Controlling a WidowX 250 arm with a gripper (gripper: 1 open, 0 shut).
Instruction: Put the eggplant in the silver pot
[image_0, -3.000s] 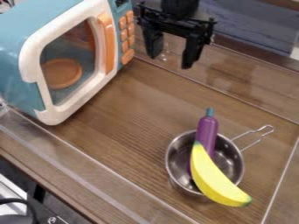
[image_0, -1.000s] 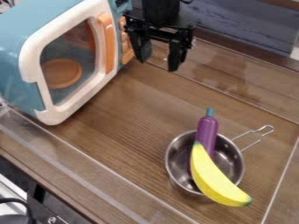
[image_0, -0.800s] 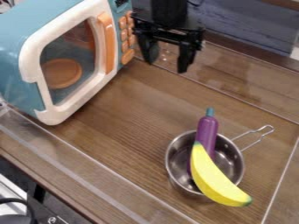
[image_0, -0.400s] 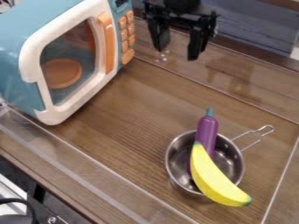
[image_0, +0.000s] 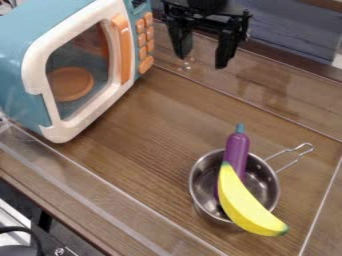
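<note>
Slightly higher than a moment ago, the black gripper is at the upper edge, its fingers spread with nothing between them, well apart from the pot. The purple eggplant already leans inside the silver pot, its tip above the rim, so the task looks all but done (unless it should lie flatter). A yellow banana overlaps it and could hinder any regrasp. A toy microwave stands left in view.
</note>
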